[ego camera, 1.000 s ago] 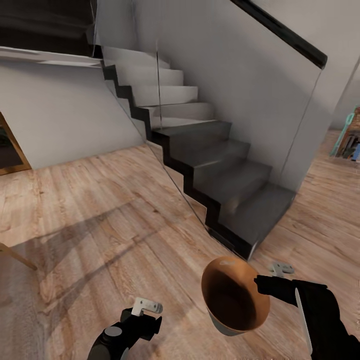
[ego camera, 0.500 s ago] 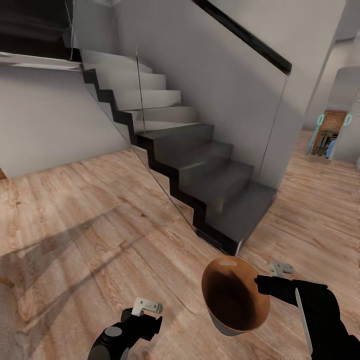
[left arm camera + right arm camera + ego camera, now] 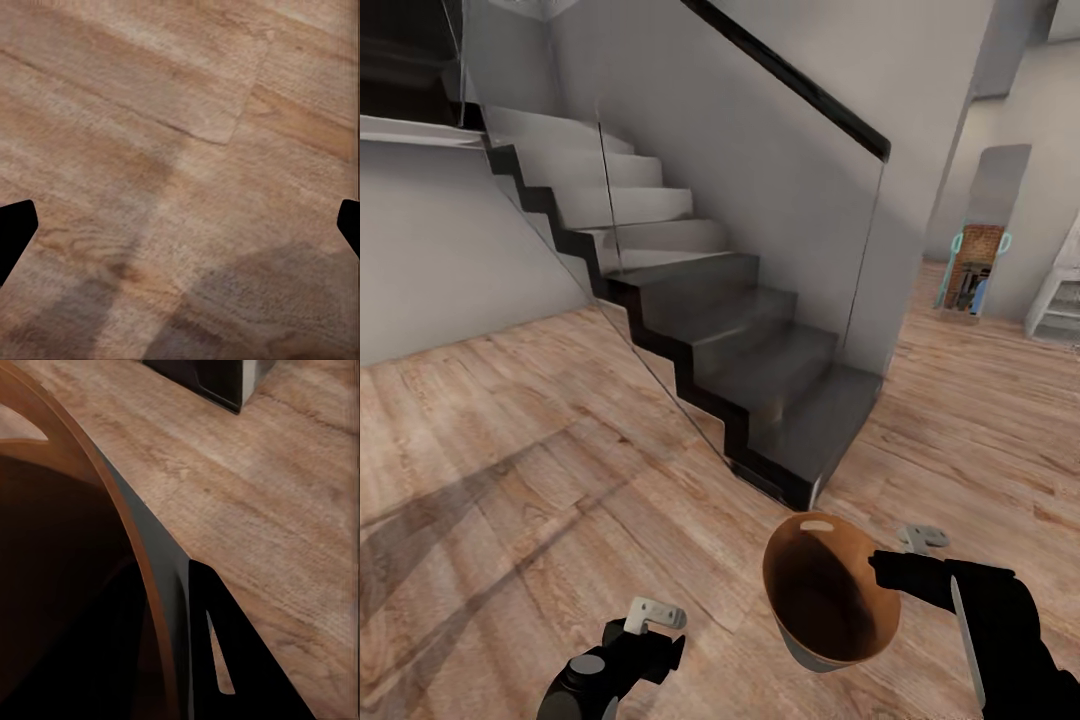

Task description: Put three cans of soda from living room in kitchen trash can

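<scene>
Right now the small round brown bin with a coppery rim (image 3: 830, 590) hangs at the lower right of the head view, tilted so its dark inside and the slot cut-out near the far rim face the camera. The right end effector (image 3: 880, 567) is clamped on the far-right part of the rim: the black arm comes in from the lower right corner and its tip meets the rim edge. In the right wrist view the bin's rim and wall (image 3: 112, 532) curve close past the camera, and one black finger (image 3: 225, 660) lies flat against the outer wall, with the dark inside on the other side of the rim; the second finger shows as a black shape inside the bin.

The left end effector (image 3: 645, 615) sits at the lower left of the head view, well apart from the bin, carrying nothing. In the left wrist view its two black fingertips (image 3: 15, 232) stand wide apart at opposite edges, with bare planks between them.

Below both arms runs a light wood plank floor (image 3: 540, 470), crossed by long soft shadows on the left. Ahead stands a dark grey staircase with black stringers (image 3: 760, 370), its upper steps pale, flanked by a clear glass balustrade topped with a black handrail (image 3: 790, 80). A plain white wall (image 3: 450, 260) lies to the left of the stairs. Far right, an arched opening shows a small brick-red shape (image 3: 975, 265), too distant to identify.
</scene>
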Available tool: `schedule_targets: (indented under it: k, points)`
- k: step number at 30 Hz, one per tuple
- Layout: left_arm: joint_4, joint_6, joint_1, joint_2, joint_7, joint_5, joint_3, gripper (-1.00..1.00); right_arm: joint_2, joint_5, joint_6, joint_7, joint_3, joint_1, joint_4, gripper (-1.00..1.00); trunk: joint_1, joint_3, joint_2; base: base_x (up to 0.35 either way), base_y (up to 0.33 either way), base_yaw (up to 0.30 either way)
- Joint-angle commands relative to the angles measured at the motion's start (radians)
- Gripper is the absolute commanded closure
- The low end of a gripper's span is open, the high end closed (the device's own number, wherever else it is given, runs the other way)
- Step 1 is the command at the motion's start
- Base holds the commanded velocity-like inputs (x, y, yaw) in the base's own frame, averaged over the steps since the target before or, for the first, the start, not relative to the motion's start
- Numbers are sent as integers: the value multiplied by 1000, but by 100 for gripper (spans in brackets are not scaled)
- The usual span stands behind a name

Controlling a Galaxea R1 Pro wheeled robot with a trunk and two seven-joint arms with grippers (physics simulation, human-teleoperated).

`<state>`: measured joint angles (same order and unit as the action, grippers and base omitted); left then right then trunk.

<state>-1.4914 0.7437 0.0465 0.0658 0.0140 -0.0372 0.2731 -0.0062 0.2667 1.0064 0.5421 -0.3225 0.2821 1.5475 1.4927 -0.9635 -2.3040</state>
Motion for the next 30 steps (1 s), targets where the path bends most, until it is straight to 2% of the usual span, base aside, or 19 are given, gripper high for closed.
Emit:
schedule_targets:
  k: [1, 30]
  points:
    - [0, 0, 0, 0, 0, 0, 0, -100, 0, -21, 5, 1, 0, 0, 0, 100, 0, 1, 0, 0, 0, -163]
    - [-1, 1, 0, -1, 1, -4, 0, -100, 0, -21, 5, 1, 0, 0, 0, 100, 0, 36, 0, 0, 0, -161]
